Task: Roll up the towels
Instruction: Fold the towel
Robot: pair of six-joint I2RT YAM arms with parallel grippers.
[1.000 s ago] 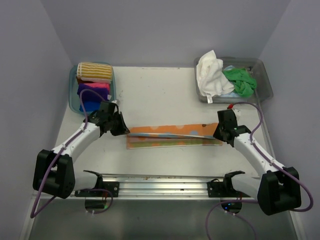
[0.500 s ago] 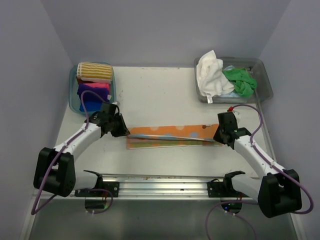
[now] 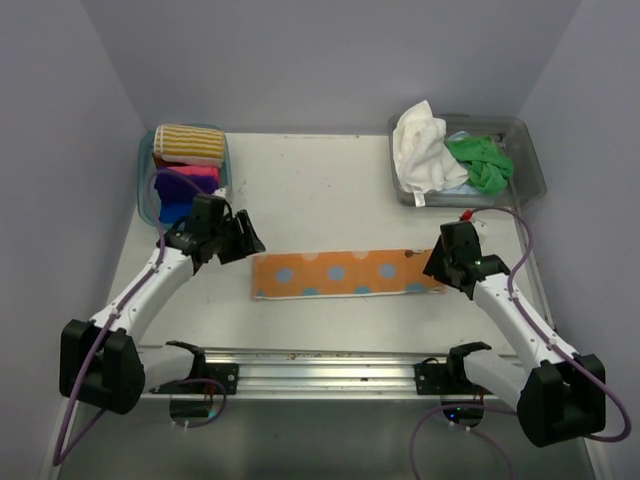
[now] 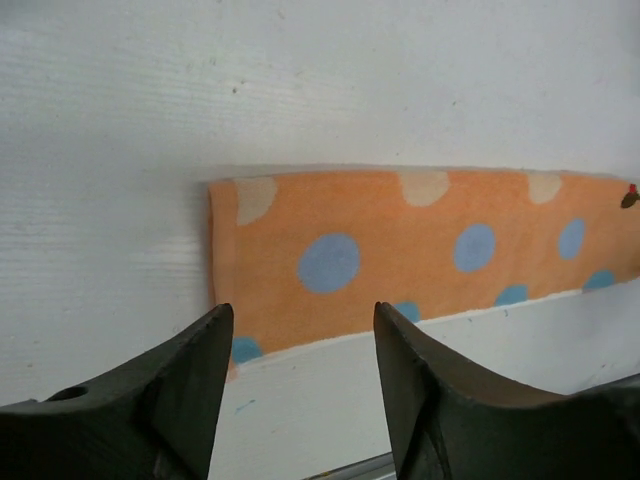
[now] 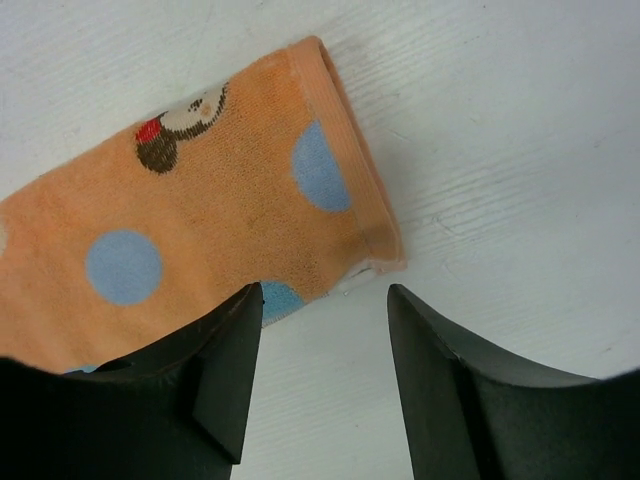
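Orange towel (image 3: 345, 274) (image 4: 400, 250) (image 5: 200, 220): soft cloth with blue dots, folded into a long narrow strip. It lies flat across the middle of the white worktop (image 3: 320, 180), between the left tool (image 3: 243, 240) (image 4: 300, 330) and the right tool (image 3: 437, 265) (image 5: 325, 300).
Left tool: black, two fingers, jaws spread with nothing between them. It sits at the strip's left end, fingers over the near corner; they do not touch the cloth.
Right tool: black, jaws likewise apart and empty, at the strip's right end.
Printed figure (image 5: 165, 135): small, red and brown, near the hem at the right end.
Left end of the strip: a straight hemmed edge, with pale dots along the far edge.
Blue-tinted plastic tub (image 3: 145, 190): back left of the worktop, just behind the left tool. It holds rolled cloths: yellow-and-white striped towel (image 3: 188, 142) at the back, pink towel (image 3: 200, 172) and purple towel (image 3: 170, 182) in the middle, blue towel (image 3: 180, 210) nearest.
Clear grey plastic tub (image 3: 525, 150): back right, apart from the right tool. It holds a crumpled white towel (image 3: 420, 150) hanging over the near rim and a crumpled green towel (image 3: 480, 162) beside it.
Metal rail (image 3: 320, 358): along the near edge of the worktop, in front of the strip.
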